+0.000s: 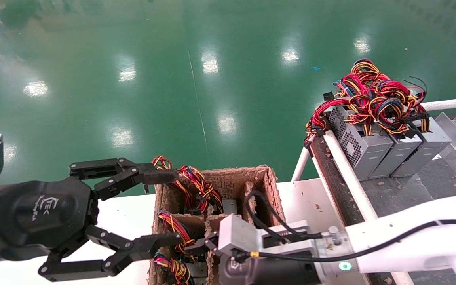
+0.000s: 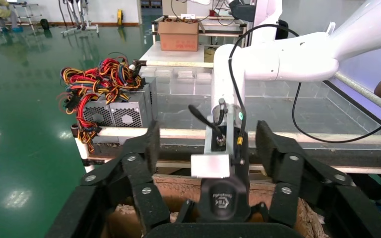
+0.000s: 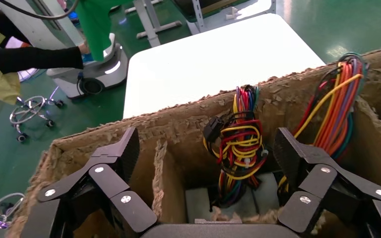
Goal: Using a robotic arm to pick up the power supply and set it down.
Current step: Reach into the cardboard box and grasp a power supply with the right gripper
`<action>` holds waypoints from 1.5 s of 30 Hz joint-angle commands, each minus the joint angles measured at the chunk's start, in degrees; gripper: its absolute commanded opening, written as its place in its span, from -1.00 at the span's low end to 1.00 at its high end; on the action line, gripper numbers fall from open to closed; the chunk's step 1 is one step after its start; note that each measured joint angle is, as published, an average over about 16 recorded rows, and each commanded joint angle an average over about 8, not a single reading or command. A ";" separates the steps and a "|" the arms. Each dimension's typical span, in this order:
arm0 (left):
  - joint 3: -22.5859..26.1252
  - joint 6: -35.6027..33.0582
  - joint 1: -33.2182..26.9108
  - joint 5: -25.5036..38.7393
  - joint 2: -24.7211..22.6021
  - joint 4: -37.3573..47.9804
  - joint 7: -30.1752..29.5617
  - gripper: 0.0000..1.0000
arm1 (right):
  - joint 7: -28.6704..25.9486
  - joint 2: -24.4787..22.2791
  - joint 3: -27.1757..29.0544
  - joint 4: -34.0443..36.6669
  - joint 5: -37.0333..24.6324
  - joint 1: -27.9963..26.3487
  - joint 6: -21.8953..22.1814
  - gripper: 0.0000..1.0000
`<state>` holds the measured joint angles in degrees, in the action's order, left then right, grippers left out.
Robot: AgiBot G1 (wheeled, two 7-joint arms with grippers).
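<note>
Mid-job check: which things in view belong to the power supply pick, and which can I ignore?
Part of the job:
- right gripper, open over the cardboard crate
- power supply in the crate, with its wire bundle

Ignore:
- left gripper, open, hovering beside the crate
- three power supplies already on the shelf
- cardboard box far behind

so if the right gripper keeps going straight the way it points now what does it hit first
Most likely the wire bundle standing in the cardboard box, with the power supply under it. The right gripper is open and aimed into that compartment, though depth is hard to judge.
</note>
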<state>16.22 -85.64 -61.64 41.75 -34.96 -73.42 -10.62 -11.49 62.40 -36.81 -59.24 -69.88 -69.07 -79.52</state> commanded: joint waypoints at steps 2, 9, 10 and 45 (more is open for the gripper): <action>0.01 0.01 0.00 -0.01 0.00 0.00 0.01 1.00 | 0.62 1.72 -0.71 1.20 -1.00 -0.34 0.49 -1.00; 0.04 0.02 -0.01 -0.03 0.02 0.00 0.02 1.00 | 1.07 3.78 -1.19 1.05 -2.70 0.61 3.86 -1.00; 0.04 0.02 -0.01 -0.03 0.02 0.00 0.02 1.00 | 1.09 3.92 -1.19 0.92 -2.90 0.78 4.40 -1.00; 0.18 0.08 -0.04 -0.13 0.08 0.00 0.09 1.00 | 1.57 -1.08 3.60 -7.85 0.72 5.35 10.10 -1.00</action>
<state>16.40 -85.56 -61.68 41.62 -34.88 -73.42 -10.53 -10.04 61.25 -32.97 -67.21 -68.90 -63.64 -69.24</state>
